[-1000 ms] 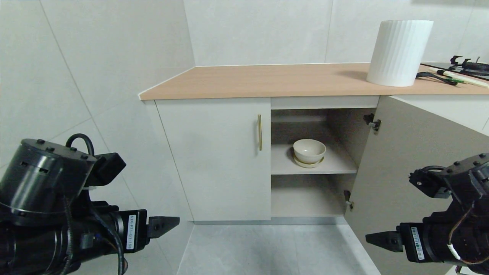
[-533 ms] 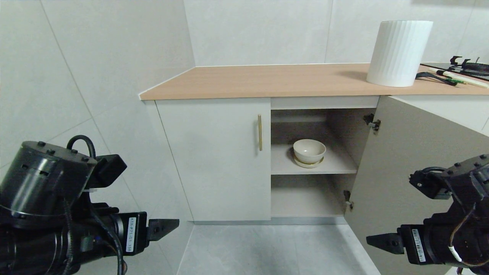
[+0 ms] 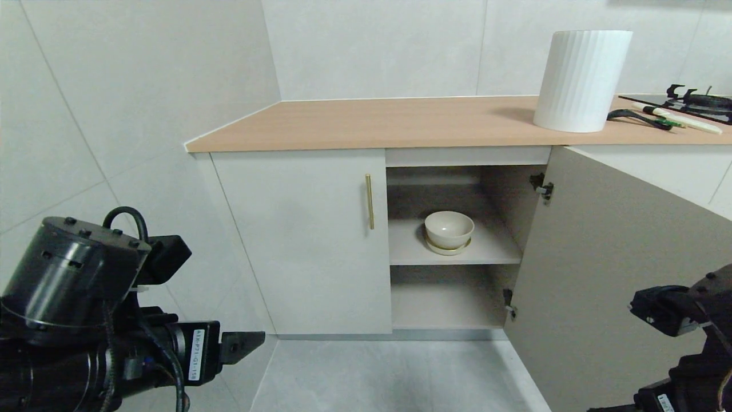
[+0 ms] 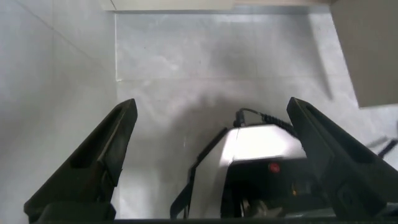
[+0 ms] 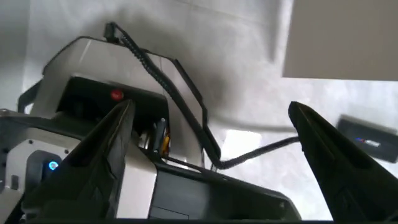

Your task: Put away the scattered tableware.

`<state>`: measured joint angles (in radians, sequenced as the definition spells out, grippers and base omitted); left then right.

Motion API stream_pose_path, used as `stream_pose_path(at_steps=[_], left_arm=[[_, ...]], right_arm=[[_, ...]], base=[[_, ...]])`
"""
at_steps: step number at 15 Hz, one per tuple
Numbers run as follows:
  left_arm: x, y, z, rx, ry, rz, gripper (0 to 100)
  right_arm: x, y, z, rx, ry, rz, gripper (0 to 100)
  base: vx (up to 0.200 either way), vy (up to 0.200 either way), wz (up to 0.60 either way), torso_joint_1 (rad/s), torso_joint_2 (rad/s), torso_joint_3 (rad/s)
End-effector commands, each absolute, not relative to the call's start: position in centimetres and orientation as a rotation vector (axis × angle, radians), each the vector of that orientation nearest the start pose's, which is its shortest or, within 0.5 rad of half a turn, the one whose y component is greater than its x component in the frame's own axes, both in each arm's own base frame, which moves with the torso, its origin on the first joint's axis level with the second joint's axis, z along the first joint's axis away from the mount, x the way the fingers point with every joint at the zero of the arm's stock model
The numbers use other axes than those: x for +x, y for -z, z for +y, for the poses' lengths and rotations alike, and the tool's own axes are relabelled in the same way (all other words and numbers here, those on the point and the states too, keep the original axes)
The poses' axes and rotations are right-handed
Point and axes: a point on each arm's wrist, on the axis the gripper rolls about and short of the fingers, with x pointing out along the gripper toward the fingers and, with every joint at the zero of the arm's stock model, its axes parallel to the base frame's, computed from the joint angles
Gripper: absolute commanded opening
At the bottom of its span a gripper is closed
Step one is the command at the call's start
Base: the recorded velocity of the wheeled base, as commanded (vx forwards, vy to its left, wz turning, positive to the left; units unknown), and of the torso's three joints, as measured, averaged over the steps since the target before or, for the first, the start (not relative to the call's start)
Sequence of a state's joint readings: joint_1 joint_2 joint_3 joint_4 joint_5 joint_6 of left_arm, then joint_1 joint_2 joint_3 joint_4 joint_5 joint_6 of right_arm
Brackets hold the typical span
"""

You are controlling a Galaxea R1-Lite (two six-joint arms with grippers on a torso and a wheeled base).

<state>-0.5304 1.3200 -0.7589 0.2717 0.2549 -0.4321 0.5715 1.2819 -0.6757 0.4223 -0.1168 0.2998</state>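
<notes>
Now, open cabinet, bowl on saucer inside

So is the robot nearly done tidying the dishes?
Done: a bowl sits on a small plate on the cabinet shelf. In hand: nothing; the left gripper and right gripper are open and empty. Probably left: utensils lie on the counter, and the cabinet door is open.

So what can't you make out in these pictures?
Head view: whatever lies behind the closed door; the door hides it.
Head view: the plate under the bowl; the bowl covers all but its rim.
Head view: the tools on the counter; too small to identify.
</notes>
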Motion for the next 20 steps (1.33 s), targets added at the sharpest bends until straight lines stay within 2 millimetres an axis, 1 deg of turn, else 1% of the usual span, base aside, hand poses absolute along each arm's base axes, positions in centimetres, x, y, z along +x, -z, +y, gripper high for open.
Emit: stream_pose_path(at_steps=[1, 4, 6, 8, 12, 16, 20], left_arm=[[16.0, -18.6, -8.8, -0.088, 0.087, 0.808, 100], [16.0, -18.6, -8.8, -0.088, 0.087, 0.808, 100], [16.0, -18.6, -8.8, -0.088, 0.087, 0.808, 100], [16.0, -18.6, -8.8, -0.088, 0.087, 0.808, 100], [16.0, -18.6, -8.8, -0.088, 0.087, 0.808, 100], [16.0, -18.6, -8.8, -0.089, 0.088, 0.806, 100], [16.0, -18.6, -8.8, -0.089, 0.088, 0.806, 100]], right_arm=[[12.7, -16.5, 7.8, -0.079, -0.262, 1.019, 100], [11.3, -17.1, 6.9, -0.152, -0.272, 1.066, 100], [10.6, -17.7, 6.4, -0.168, -0.264, 1.09, 100], [10.4, -18.2, 6.1, -0.167, -0.245, 1.099, 100], [11.7, -18.6, 4.9, -0.143, -0.066, 1.076, 100], [14.0, -19.2, 2.9, -0.045, 0.126, 1.065, 100], [15.2, -20.2, 1.1, 0.021, 0.229, 0.983, 100]], base=[[0.0, -0.2, 0.0, 0.002, 0.0, 0.002], [0.0, -0.2, 0.0, 0.004, 0.0, 0.002], [0.0, -0.2, 0.0, 0.0, 0.0, 0.0], [0.0, -0.2, 0.0, 0.005, 0.0, 0.002], [0.0, 0.0, 0.0, 0.0, 0.0, 0.0], [0.0, 0.0, 0.0, 0.0, 0.0, 0.0], [0.0, 0.0, 0.0, 0.0, 0.0, 0.0]])
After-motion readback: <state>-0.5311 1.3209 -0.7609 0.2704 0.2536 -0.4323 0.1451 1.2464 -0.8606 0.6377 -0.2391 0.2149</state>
